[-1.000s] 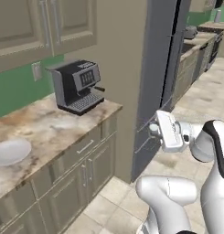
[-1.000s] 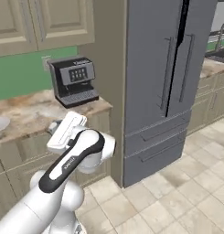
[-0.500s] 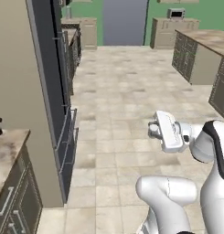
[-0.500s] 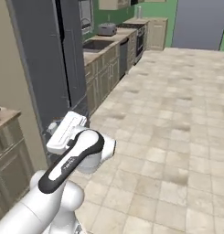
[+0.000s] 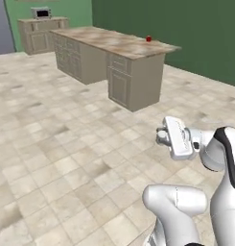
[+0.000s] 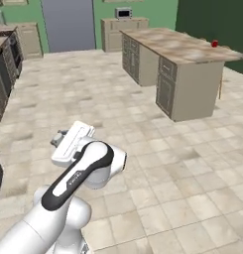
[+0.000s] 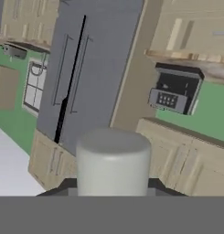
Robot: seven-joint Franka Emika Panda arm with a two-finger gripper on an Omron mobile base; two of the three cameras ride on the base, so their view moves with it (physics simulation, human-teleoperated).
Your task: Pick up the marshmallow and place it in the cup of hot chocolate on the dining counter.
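In the hand view the marshmallow, a white squat cylinder, sits close up with my gripper shut on it, and a dark fingertip shows at its side. My gripper is held up in front of the base over the tiled floor, and it also appears in the right base view. The small red cup of hot chocolate stands near the far corner of the dining counter, well away from my hand. From the right base, the cup stands on the counter's right end.
Open tiled floor lies between me and the island. A microwave sits on a back cabinet. A grey door is on the far wall. Behind my hand are the fridge and a coffee machine.
The whole picture has swung round with the base, from the coffee machine worktop past the fridge aisle to the island. My arm keeps its pose, still shut on the marshmallow.
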